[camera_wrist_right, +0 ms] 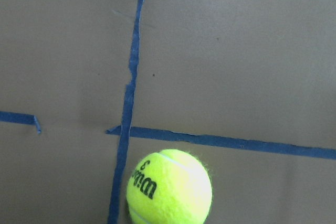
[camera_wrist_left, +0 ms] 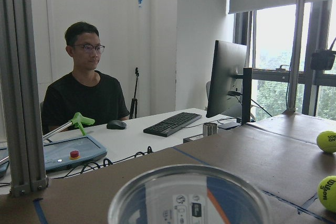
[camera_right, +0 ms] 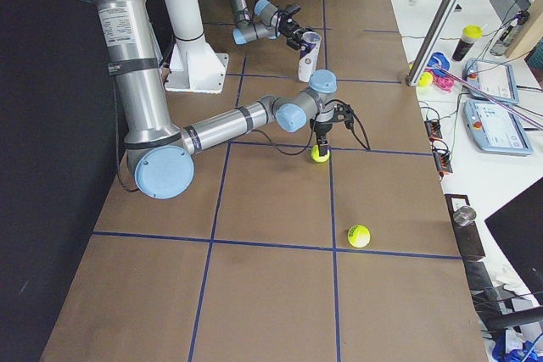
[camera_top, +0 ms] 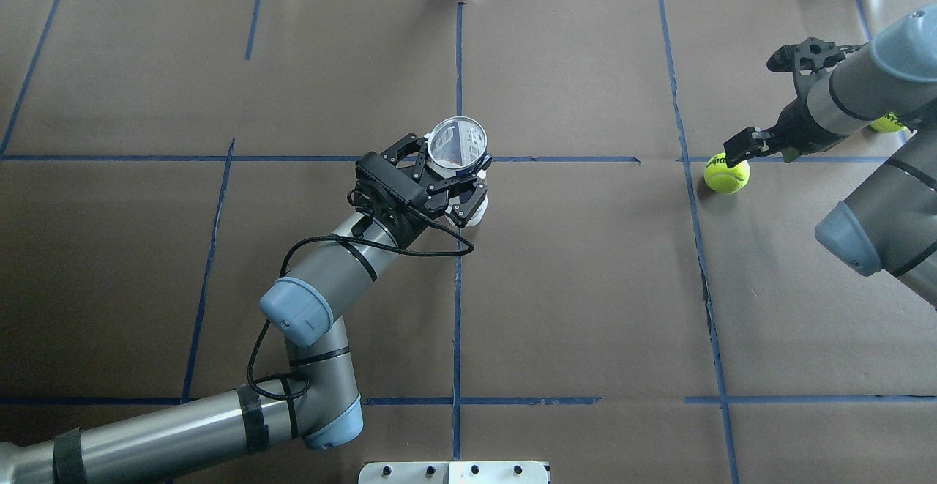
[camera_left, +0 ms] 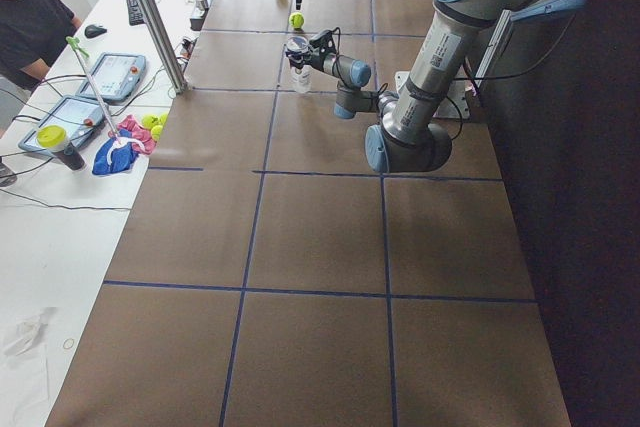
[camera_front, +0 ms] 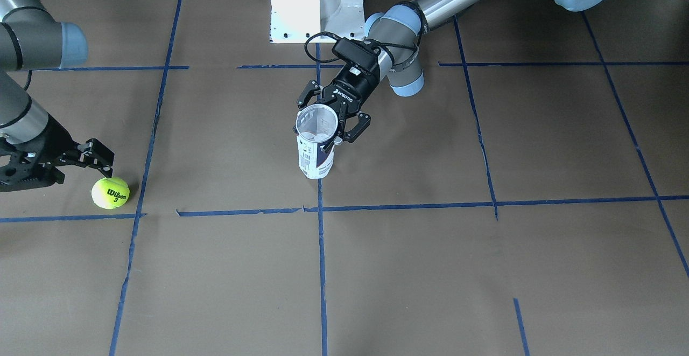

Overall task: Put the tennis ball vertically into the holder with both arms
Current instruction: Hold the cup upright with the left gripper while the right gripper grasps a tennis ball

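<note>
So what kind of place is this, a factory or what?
Probably a robotics lab, not a factory: a table gridded with blue tape, touchscreen pendants beside it, and a man at a desk with monitor and keyboard.

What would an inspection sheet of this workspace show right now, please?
Surface: brown paper table gridded with blue tape, some strips torn.
Job's things: tennis ball lying on the table; holder upright, mouth open, no ball visible inside.
Clutter: second ball loose on the table.
End effectors: left end effector clasps the holder near its rim; right end effector open, one finger over the tennis ball.
Cables: black cable looping off the left wrist.
Surroundings: operator seated at a side desk with monitor, keyboard and pendants.
</note>
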Robot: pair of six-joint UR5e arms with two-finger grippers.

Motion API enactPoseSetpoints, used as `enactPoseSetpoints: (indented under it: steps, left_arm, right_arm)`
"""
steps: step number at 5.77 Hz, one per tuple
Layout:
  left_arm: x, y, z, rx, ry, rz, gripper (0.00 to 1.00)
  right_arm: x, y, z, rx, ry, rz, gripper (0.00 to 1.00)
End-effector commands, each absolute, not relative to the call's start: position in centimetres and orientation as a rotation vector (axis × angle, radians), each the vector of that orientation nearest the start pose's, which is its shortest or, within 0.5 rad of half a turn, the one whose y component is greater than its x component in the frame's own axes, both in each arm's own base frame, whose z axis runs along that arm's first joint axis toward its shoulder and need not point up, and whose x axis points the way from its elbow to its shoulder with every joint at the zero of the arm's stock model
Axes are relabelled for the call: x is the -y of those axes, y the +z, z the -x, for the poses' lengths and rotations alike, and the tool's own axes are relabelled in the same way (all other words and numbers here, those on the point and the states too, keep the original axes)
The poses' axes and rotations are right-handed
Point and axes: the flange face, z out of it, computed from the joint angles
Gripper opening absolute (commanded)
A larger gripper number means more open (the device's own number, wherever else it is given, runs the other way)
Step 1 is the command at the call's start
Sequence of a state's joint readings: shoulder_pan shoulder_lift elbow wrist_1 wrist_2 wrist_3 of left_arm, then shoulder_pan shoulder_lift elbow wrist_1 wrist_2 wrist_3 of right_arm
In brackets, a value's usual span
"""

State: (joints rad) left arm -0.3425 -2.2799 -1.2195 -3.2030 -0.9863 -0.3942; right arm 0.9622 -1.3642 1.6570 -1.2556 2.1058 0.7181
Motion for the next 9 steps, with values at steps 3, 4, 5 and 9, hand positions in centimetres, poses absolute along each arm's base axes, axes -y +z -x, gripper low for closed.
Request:
enactPoseSetpoints:
  steps: [3, 4, 5, 9]
  left_arm:
    - [40.5, 22.1, -57.7, -1.113, -0.023, -1.562, 0.67]
    - [40.5, 22.3, -57.7, -1.111, -0.022, -1.562, 0.67]
    - [40.5, 22.3, -57.7, -1.111, -0.022, -1.562, 0.67]
    - [40.1, 22.4, -58.0, -1.113, -0.013, -1.558, 0.68]
  right_arm:
    - [54.7, 49.8, 32.5, 0.738, -0.102, -0.139, 1.00]
    - [54.7, 50.2, 32.7, 0.726, -0.101, -0.139, 1.00]
    - [54.6, 50.5, 32.9, 0.722, -0.102, -0.134, 0.97]
    - [52.8, 36.6, 31.7, 0.913, 0.037, -0.222, 0.00]
